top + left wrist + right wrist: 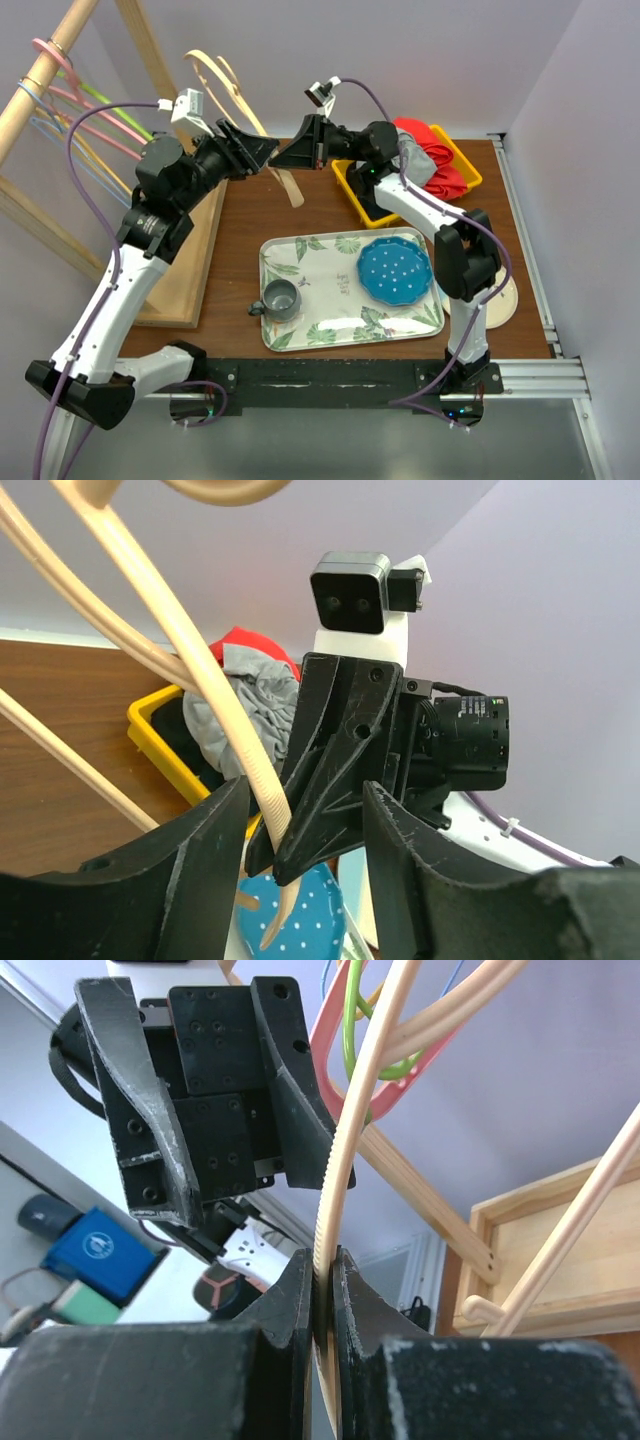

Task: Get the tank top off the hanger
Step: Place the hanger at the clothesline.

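Wooden rack (70, 30) at the far left, with thin pink, green and blue hangers (50, 48) hooked on its slanted pole. Next to it the left arm reaches in toward the middle. The left gripper (305, 800) is spread wide, one finger on either side of a pale hanger (340, 1160) without touching it, as far as its wrist view shows.

That hanger rises above the two arms, its lower tip pointing down toward the table. The right gripper (322, 1270) faces the left one nose to nose, its fingers pinched tight on one ribbed arm of the pale hanger.

Below them on the table lies a leaf-patterned tray (310, 245) holding a grey mug (281, 298) at its left edge and a blue dotted plate (394, 270) at its right.

Farther right, behind the right arm, stands a yellow bin (360, 200). The tank top (255, 685) appears to be the crumpled grey heap inside it, touching a red cloth (440, 160) and well apart from the pale hanger.
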### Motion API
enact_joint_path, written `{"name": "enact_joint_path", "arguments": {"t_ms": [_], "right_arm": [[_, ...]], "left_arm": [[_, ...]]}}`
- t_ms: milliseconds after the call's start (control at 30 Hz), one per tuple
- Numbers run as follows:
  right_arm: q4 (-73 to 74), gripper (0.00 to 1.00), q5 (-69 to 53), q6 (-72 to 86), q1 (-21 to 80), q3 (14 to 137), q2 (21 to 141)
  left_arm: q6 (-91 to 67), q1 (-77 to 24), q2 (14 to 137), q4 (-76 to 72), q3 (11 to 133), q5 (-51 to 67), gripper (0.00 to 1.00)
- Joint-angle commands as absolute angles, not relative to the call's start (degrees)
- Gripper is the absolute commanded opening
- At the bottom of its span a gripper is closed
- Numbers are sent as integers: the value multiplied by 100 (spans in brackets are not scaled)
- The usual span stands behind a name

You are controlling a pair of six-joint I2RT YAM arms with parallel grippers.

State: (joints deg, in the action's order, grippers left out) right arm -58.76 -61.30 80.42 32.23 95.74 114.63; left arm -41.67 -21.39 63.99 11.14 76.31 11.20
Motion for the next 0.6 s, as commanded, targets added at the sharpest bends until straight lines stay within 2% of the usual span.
{"name": "enact_joint_path", "arguments": {"t_ms": [0,333,433,467,533,567], "right_arm": [[-6741,0,-6170,8473,3208,9606,11303],[-6881,0,-6056,8666,3217,9642,11373],[-6934,0,-5994,8736,3225,9633,11373],[-6926,0,-5977,8736,3226,9642,11364],[-6795,1,-5959,8684,3217,9633,11356],[-6716,5,-5942,8631,3217,9563,11321]], "left_arm": [[-4605,-2127,6486,422,7515,1485,51],[-5045,-2127,6451,88,7093,1310,41],[-5124,-2127,6477,-167,7014,1266,31],[-5185,-2127,6486,-245,6996,1266,17],[-5273,-2127,6495,-290,6970,1178,0],[-5360,-2127,6513,-342,6978,1134,0]]}}
